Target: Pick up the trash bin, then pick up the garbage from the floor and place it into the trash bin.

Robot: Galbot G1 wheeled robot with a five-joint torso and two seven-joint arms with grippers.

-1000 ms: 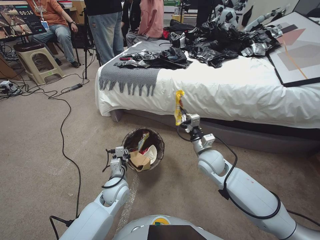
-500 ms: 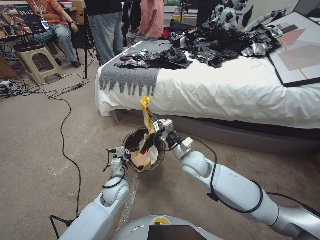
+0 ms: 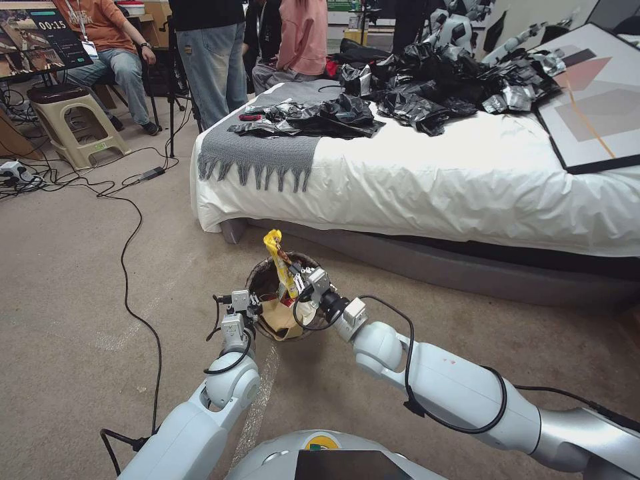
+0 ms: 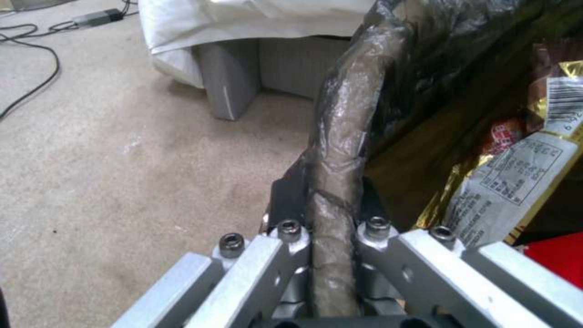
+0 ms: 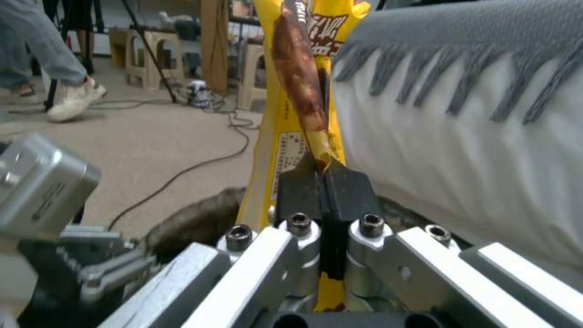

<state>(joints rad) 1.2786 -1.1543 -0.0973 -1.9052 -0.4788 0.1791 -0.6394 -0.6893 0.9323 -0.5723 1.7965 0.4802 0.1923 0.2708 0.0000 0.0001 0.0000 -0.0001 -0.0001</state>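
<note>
Two grippers are at work. Since a second ago my right gripper (image 3: 291, 269) has swung from beside the bed (image 3: 467, 180) over to the trash bin (image 3: 267, 272), and the yellow wrapper (image 3: 279, 261) it pinches now stands up above the bin's far rim instead of hanging against the white sheet. My left gripper (image 3: 251, 311) has not shifted; it stays clamped on the bin's near-left rim, and the bin sits on the carpet (image 3: 80, 267) just off the bed's near corner.

From the right wrist I see what the head view cannot: both black pads (image 5: 298, 191) pressed flat together on the wrapper's (image 5: 304, 91) lower end, with the bin's dark rim (image 5: 194, 218) below. From the left wrist, my fingers (image 4: 285, 200) straddle the bag-wrapped rim (image 4: 340, 136), one outside, one inside, and a gold-and-white wrapper (image 4: 516, 173) and a red scrap (image 4: 559, 255) lie inside the bin.
</note>
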